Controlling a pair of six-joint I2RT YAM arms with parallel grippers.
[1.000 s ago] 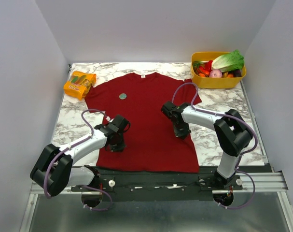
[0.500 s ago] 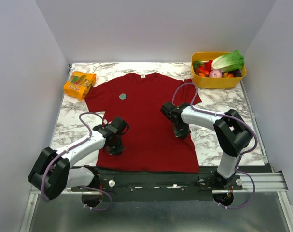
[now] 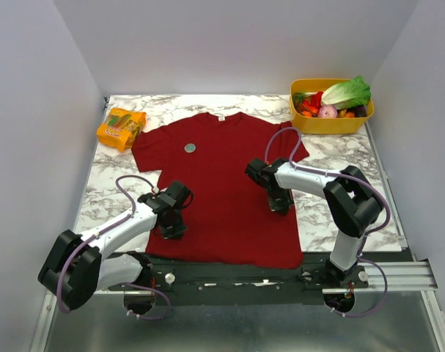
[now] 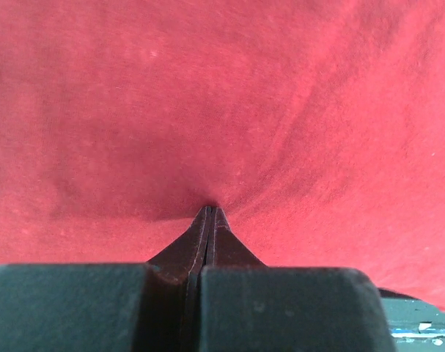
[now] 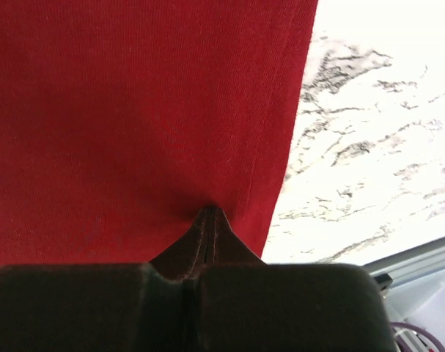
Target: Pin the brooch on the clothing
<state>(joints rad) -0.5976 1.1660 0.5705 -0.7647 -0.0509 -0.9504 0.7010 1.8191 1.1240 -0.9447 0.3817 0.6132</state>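
Place: robot test booth | Walls: marble table (image 3: 97, 176) is boxed in by plain grey walls (image 3: 229, 44) | Rig: left arm (image 3: 116, 229) and right arm (image 3: 310, 177) are bolted to a metal rail (image 3: 402, 276)

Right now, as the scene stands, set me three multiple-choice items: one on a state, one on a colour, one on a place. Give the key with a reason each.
1. The left fingers are:
A. wide open
B. closed, tips against the shirt
C. lifted clear of everything

2. The vegetable tub is:
A. yellow
B. blue
C. white

3. The brooch lies:
A. in the tub
B. between the left fingers
C. on the shirt, below the collar

Key:
1. B: the left wrist view shows no gap between them and fabric puckering at their tips.
2. A: its walls show yellow from above.
3. C: the pale disc sits on red fabric near the neckline.
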